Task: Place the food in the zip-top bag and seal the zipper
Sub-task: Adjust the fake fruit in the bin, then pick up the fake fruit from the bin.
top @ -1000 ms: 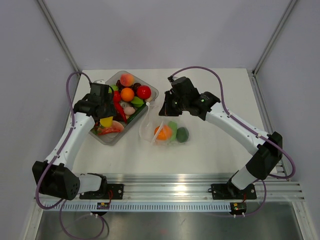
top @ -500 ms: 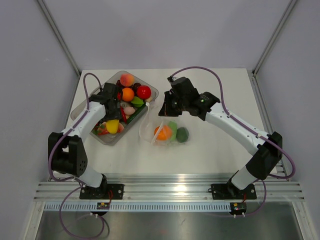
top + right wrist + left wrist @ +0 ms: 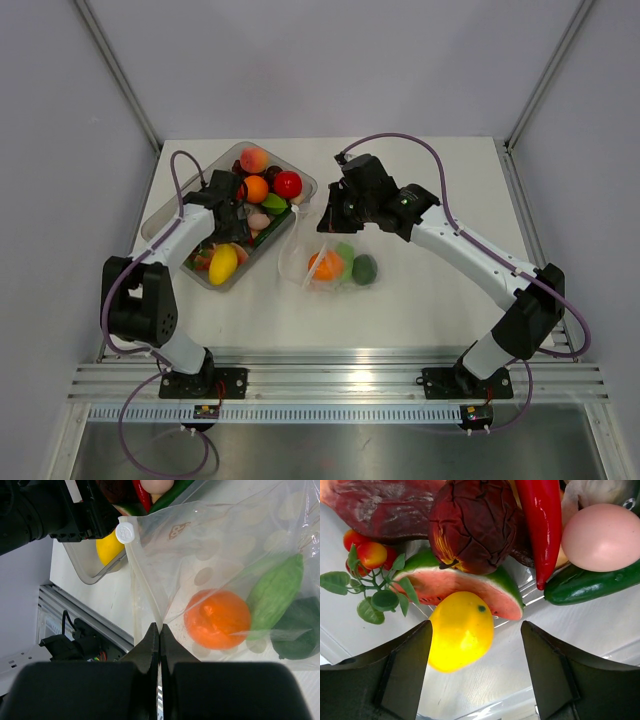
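**Zip-top bag pinched at its mouth, three food pieces inside**

The zip-top bag point(image 3: 300, 258) sits with its mouth held up near the middle of the table point(image 3: 430, 320). It holds an orange piece point(image 3: 326, 265), a pale green piece point(image 3: 345, 251) and a dark green piece point(image 3: 365, 268). The zipper point(image 3: 142, 575) runs along the bag's left edge, with a white slider tab point(image 3: 125, 531) at its far end. The right gripper point(image 3: 159, 630) has its fingers pressed together, pinching the zipper. Just left of the bag, a clear tray point(image 3: 160, 218) holds more food. The left gripper point(image 3: 476, 647) hangs over the tray's near end with its fingers spread wide. A yellow piece point(image 3: 461, 630) sits between them, not gripped
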